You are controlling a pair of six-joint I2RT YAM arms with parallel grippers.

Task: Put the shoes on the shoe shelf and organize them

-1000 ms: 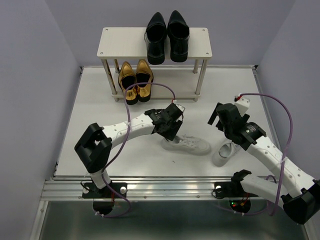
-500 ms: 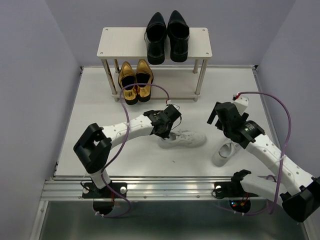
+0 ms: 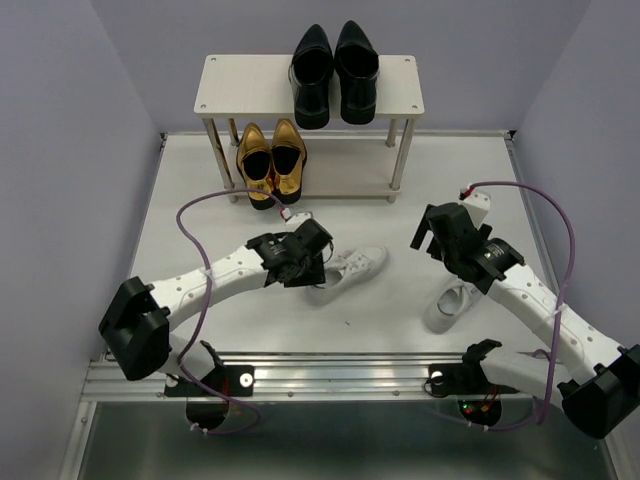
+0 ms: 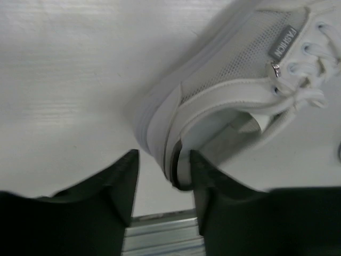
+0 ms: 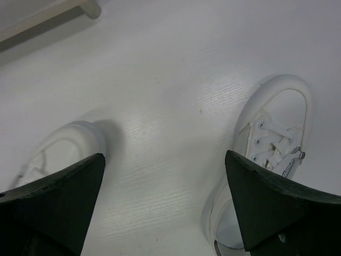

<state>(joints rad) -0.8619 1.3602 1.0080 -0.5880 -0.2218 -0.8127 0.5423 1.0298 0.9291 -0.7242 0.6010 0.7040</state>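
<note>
My left gripper (image 3: pixel 303 266) is half open at the heel of a white sneaker (image 3: pixel 350 268), which lies mid-table with its toe pointing right. In the left wrist view one finger (image 4: pixel 205 186) is over the heel opening of this sneaker (image 4: pixel 234 80) and the other is outside. My right gripper (image 3: pixel 438 236) is open and empty above the table. The second white sneaker (image 3: pixel 450 305) lies just near of it and shows at the right of the right wrist view (image 5: pixel 266 149). The shoe shelf (image 3: pixel 240 85) holds black dress shoes (image 3: pixel 333 75) on top and gold loafers (image 3: pixel 270 160) on the lower board's left.
The right part of the shelf's lower board (image 3: pixel 350 185) is bare. A shelf leg (image 5: pixel 90 8) shows at the top of the right wrist view. Purple cables loop over both arms. A metal rail (image 3: pixel 330 375) runs along the table's near edge.
My left gripper has moved left with the sneaker, swinging its toe toward the shelf. My right gripper has shifted slightly left.
</note>
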